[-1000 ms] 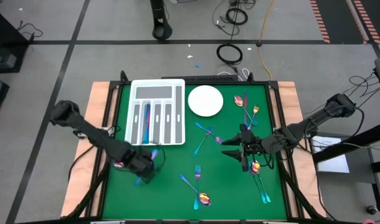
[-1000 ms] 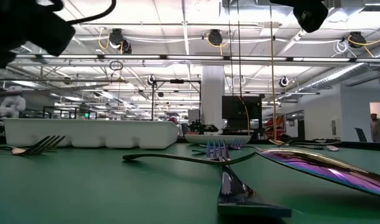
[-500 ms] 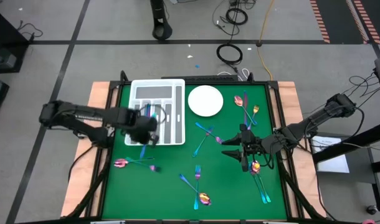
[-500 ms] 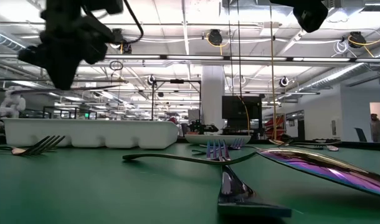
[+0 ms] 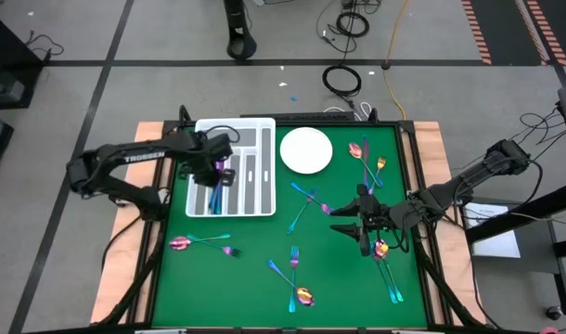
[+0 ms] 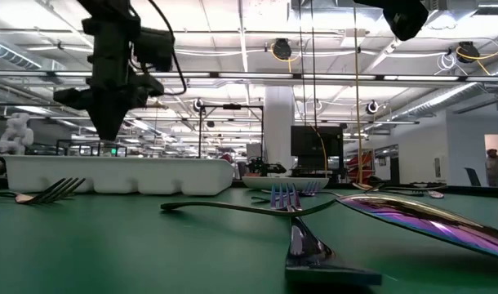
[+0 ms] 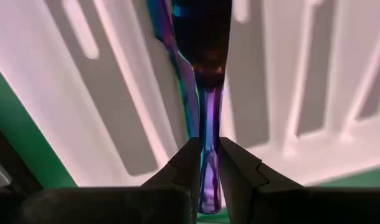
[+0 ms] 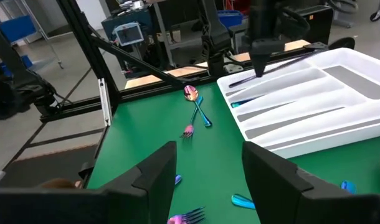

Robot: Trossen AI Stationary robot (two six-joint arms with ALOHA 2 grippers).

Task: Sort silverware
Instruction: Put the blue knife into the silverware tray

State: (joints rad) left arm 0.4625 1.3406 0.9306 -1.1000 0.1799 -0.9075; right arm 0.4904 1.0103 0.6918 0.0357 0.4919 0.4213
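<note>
Green felt covers the table (image 5: 264, 241), with a white divided plastic tray (image 5: 257, 130) at its far left. Directly above that tray hangs the left gripper (image 5: 215, 173), its fingers pinched narrow on the handle of a thin iridescent blue-purple utensil (image 7: 202, 93) that is held roughly level. Nearer than this gripper lie a pink-bowled spoon and small fork (image 5: 201, 244) on the felt. Right gripper (image 5: 343, 221) waits with jaws partly open over the table's right half, more iridescent silverware (image 5: 383, 258) scattered around it.
</note>
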